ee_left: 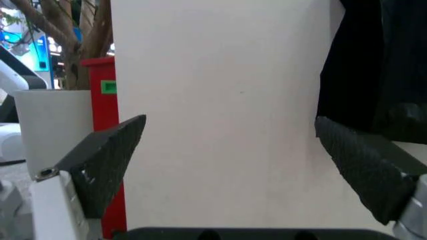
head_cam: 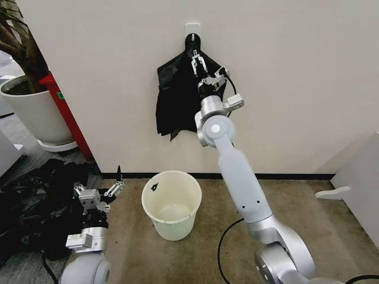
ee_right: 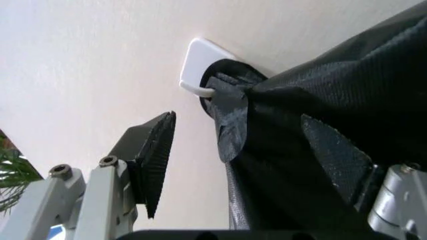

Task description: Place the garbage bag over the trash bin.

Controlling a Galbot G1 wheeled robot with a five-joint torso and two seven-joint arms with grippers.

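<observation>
The garbage bag (head_cam: 176, 94) hangs from a white wall hook (head_cam: 192, 28), gathered to a point at the hook and spreading downward against the wall (head_cam: 296, 83). The right tool (head_cam: 197, 61) is raised to the upper part of the bag, just below the hook. Its jaws are open; in the right wrist view one finger (ee_right: 150, 165) stands clear beside the bag (ee_right: 320, 150), while the other lies against the black plastic. The trash bin (head_cam: 172, 204) stands upright on the floor (head_cam: 296, 219) below the bag, near the wall. The left tool (head_cam: 99, 198) sits low, left of the bin, jaws open and holding nothing. A heap of black plastic (head_cam: 35, 201) lies farther left, near a white plant pot (head_cam: 32, 112).
</observation>
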